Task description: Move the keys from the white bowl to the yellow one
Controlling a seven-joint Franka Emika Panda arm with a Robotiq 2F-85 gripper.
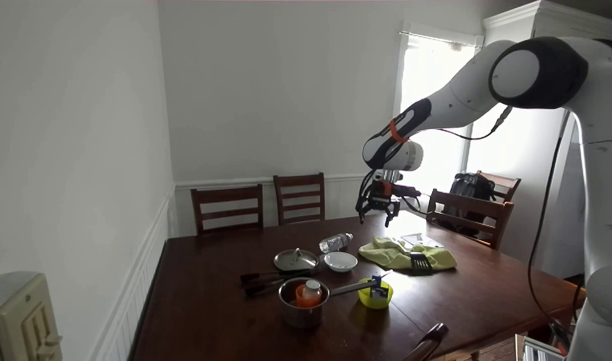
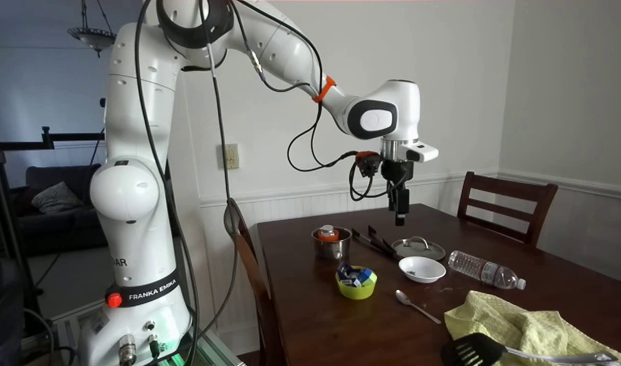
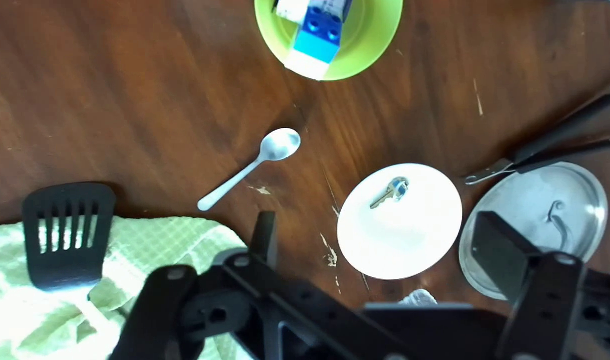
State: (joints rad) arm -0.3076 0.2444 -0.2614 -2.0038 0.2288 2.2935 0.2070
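Above the surface [image 2: 335,330], the end effector [image 1: 375,222] hangs spread wide, and the white bowl [image 3: 404,235], farther from the robot-side edge than the crowded yellow bowl [image 3: 372,45], could tip if a fingertip [image 3: 263,234] presses its rim while reaching for the thin keys [image 3: 395,190] inside.

Brown grain streaks the table [image 3: 135,125] beneath a black gripper [image 1: 375,222], which frames a plain white bowl [image 3: 399,245] and blue-marked keys [image 3: 397,188] in the wrist view. Farther from it, a yellow-green bowl [image 3: 368,44] with a blue block [image 3: 323,24]; to its side, a black spatula [image 3: 67,267] and pale green, grid-patterned cloth [image 3: 160,237].
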